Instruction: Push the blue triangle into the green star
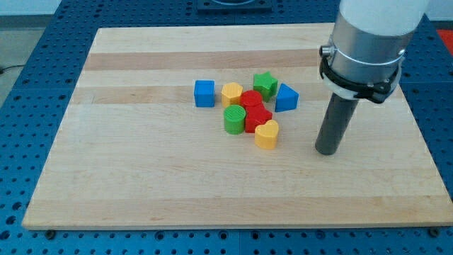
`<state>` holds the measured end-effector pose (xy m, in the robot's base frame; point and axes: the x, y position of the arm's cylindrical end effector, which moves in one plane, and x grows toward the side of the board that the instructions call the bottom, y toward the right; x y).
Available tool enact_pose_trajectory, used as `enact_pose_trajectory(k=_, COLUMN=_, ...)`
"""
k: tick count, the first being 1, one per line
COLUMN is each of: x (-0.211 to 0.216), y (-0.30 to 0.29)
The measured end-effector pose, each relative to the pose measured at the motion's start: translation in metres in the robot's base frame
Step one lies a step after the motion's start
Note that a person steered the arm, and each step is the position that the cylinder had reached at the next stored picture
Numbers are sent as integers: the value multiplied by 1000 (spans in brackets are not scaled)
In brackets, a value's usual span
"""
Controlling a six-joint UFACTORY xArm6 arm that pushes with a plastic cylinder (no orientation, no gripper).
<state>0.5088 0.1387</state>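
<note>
The blue triangle (286,98) lies right of the board's middle, its left side touching or nearly touching the green star (265,83), which sits just up and left of it. My tip (325,151) rests on the board to the lower right of the blue triangle, about a block's width clear of it. The rod runs up to the grey and white arm at the view's top right.
A cluster sits left of the triangle: a blue cube (204,93), a yellow hexagon (231,93), a red cylinder (251,100), a red block (258,117), a green cylinder (234,120) and a yellow heart (267,134). The wooden board (141,177) ends near the view's right.
</note>
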Motion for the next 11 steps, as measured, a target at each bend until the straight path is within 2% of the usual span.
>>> enact_pose_trajectory(k=3, x=-23, y=-19)
enact_pose_trajectory(k=6, x=-54, y=9)
enact_pose_trajectory(k=8, x=-102, y=-62)
enact_pose_trajectory(k=10, x=-110, y=-66)
enact_pose_trajectory(k=11, x=-111, y=-121)
